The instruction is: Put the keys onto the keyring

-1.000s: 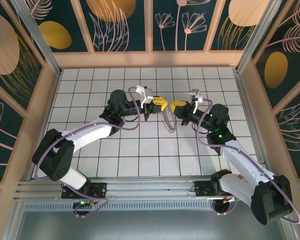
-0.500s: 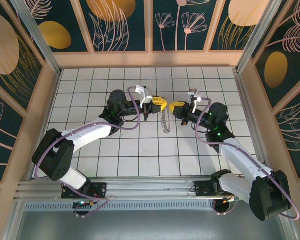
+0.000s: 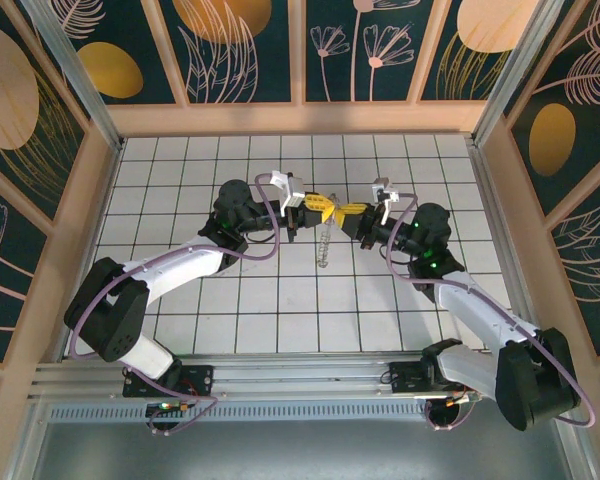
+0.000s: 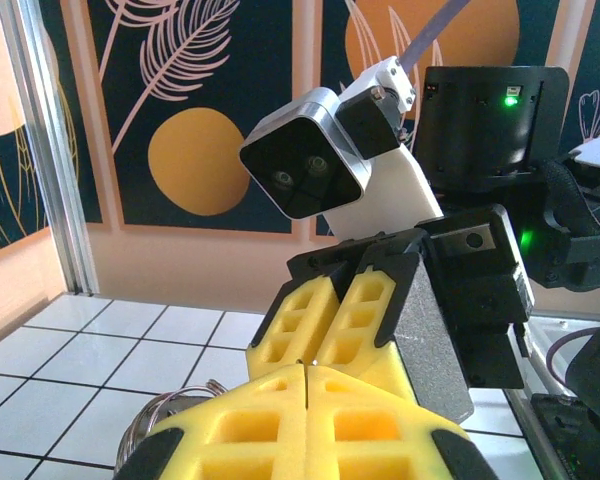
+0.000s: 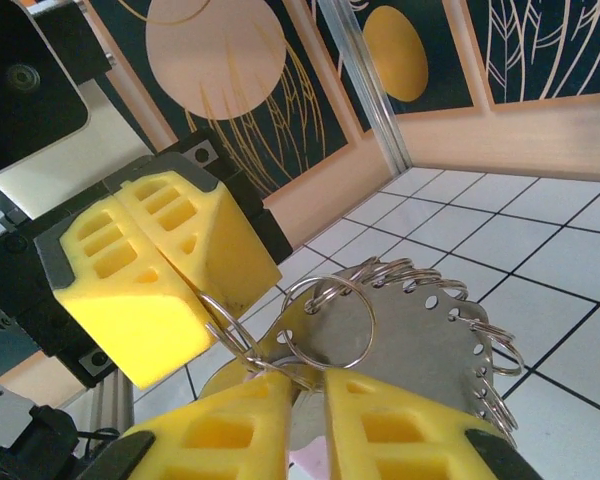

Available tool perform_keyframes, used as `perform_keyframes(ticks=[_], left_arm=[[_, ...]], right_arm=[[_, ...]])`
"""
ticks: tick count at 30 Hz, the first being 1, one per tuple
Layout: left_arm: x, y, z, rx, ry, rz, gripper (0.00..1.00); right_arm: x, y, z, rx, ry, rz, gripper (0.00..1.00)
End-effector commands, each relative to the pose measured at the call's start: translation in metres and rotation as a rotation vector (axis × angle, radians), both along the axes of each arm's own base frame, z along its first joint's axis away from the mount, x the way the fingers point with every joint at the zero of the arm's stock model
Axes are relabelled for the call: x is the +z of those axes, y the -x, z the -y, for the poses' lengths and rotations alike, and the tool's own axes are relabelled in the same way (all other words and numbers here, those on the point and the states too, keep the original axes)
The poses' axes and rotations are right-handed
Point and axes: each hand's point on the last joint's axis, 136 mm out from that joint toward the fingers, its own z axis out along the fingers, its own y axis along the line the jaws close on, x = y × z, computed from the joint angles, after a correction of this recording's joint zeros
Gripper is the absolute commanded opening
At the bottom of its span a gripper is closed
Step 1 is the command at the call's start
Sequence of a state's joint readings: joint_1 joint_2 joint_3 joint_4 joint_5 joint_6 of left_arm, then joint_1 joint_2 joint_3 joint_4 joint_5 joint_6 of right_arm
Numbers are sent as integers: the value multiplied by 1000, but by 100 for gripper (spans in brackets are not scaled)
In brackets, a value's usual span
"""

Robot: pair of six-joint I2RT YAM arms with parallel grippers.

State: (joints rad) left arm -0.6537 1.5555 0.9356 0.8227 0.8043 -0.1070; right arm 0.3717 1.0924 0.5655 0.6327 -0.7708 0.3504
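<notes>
My left gripper (image 3: 318, 210) and right gripper (image 3: 349, 214) meet tip to tip above the middle of the tiled floor. In the right wrist view the left gripper (image 5: 185, 280) is shut on a thin silvery keyring (image 5: 220, 325). That ring's far end lies at the tips of my right gripper (image 5: 306, 385), whose yellow pads stand a little apart. A pale pink key (image 5: 305, 463) shows low in the gap between them. A metal plate (image 5: 420, 340) with holes and several split rings hangs just behind. In the left wrist view the left gripper (image 4: 308, 368) has its pads pressed together.
The ring-lined plate (image 3: 323, 245) dangles below the two grippers over the white tiled floor (image 3: 180, 170). Wooden walls with dark floral panels (image 3: 70, 230) enclose the floor. A metal rail (image 3: 280, 375) runs along the near edge by the arm bases.
The right gripper has moved left up to the left gripper's tips and its pads have parted slightly. The hanging plate has shifted a little left. The left arm has stayed put.
</notes>
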Motion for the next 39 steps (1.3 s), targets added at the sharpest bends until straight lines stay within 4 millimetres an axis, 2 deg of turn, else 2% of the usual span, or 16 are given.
perform_keyframes(ticks=[1,5,13,18,30,39], left_arm=[[21,9,1,-40,54,68,0],[21,8,1,-39,54,68,0],[22,8,1,-35,54,73,0],[22,8,1,-38,53,69,0],[21,4,4,-47,70,25,0],[20,3,6,-57,81,12,0]], right_arm=[[23,4,-1,30,-31,76,25],[23,6,1,29,-17,83,33],[23,19,24,30,6,89,39],[28,23,34,3,3,100,40],[40,17,23,67,-62,135,40],[39,14,13,94,-79,143,39]])
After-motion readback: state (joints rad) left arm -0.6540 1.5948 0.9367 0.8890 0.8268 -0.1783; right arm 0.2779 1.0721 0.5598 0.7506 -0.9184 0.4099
